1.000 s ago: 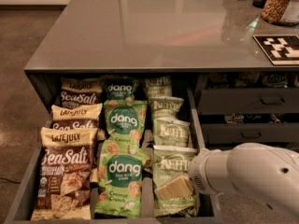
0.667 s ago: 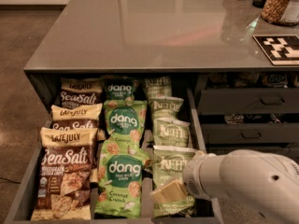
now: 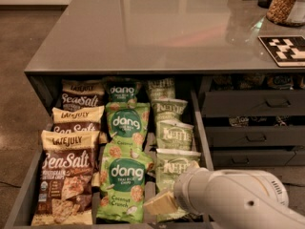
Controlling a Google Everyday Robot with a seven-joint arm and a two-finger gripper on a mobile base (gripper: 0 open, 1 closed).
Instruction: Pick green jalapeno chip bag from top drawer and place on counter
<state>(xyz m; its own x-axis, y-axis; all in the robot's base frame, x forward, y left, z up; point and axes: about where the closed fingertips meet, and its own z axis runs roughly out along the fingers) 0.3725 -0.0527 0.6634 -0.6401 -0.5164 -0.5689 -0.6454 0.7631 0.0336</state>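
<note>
Several pale olive-green Kettle jalapeno chip bags stand in a column in the right part of the open top drawer. The front bag is partly covered by my white arm. My gripper reaches in from the bottom right, low over the front edge of that bag, with its fingers open. Most of the gripper is hidden by the arm. The grey-brown counter lies above the drawer and reflects light.
Bright green dang bags fill the drawer's middle column, and brown Late July Sea Salt bags fill the left one. Narrow handled drawers stand at the right. A black-and-white marker and a jar sit on the counter's right side.
My arm has moved left and toward the drawer's front, and now covers more of the front Kettle bag. The bags have not visibly shifted.
</note>
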